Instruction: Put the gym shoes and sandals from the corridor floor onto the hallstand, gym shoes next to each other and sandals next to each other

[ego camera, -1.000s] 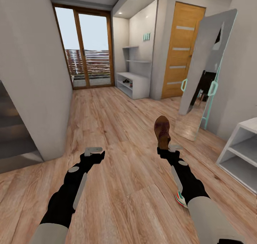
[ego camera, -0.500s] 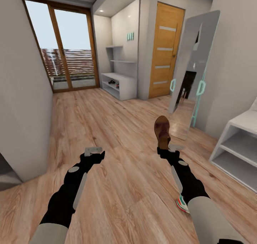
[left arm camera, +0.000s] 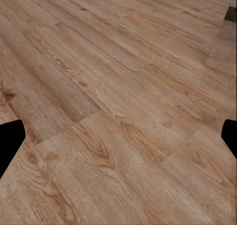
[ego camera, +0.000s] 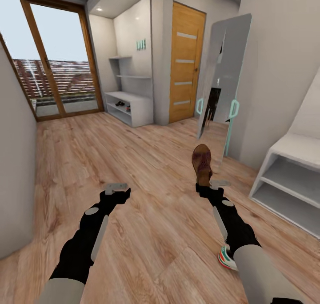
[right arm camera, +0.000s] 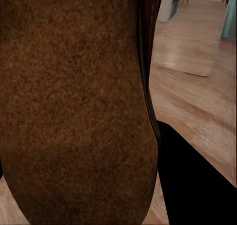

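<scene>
My right jaws gripped one sandal (ego camera: 202,164), left jaws held nothing — a gym shoe (ego camera: 227,258) lay behind on the floor (ego camera: 146,170), unracked.

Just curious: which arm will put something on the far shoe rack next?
Likely the right: its gripper already holds a brown sandal, while the left gripper is empty above the floor. The rack is far ahead.

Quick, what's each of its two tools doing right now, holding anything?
Left tool: open, holding nothing, above the wood floor.
Right tool: closed on a brown sandal, held up off the floor.
</scene>
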Robot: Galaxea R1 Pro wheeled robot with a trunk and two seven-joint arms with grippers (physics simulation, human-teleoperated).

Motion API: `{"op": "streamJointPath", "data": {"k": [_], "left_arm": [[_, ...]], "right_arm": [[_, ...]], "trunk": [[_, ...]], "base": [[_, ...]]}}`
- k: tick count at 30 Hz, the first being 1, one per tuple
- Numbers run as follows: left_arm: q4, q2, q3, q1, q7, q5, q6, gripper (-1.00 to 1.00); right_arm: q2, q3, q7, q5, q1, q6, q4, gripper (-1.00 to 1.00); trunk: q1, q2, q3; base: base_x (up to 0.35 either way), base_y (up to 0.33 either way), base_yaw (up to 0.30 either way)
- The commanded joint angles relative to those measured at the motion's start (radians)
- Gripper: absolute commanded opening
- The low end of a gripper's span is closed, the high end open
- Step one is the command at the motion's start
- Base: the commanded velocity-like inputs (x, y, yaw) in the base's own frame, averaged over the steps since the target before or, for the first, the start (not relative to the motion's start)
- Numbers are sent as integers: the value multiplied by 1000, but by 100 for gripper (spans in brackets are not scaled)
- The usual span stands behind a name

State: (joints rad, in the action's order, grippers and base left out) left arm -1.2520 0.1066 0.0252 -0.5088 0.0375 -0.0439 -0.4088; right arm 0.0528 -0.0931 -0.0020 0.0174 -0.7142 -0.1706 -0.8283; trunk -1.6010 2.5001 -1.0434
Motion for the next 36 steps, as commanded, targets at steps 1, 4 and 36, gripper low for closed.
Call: {"op": "streamJointPath", "data": {"k": [1,4,36], "left_arm": [[-2,1,2,0,4,-4,-5,100],[-3,1,2,0,4,-4,-5,100],[-3,1,2,0,4,-4,-5,100]], "right_arm": [[1,-2,-1,0,-1,-6,-2,-100],[1,-3,-1,0,-1,-6,-2,-100],[1,-2,-1,-1,-1,-55,-2,-100]], "trunk": [[0,0,-1],[0,0,-1],[0,0,-1]], "base": [[50,18,-282],[20,7,-282],[82,152,-233]]}}
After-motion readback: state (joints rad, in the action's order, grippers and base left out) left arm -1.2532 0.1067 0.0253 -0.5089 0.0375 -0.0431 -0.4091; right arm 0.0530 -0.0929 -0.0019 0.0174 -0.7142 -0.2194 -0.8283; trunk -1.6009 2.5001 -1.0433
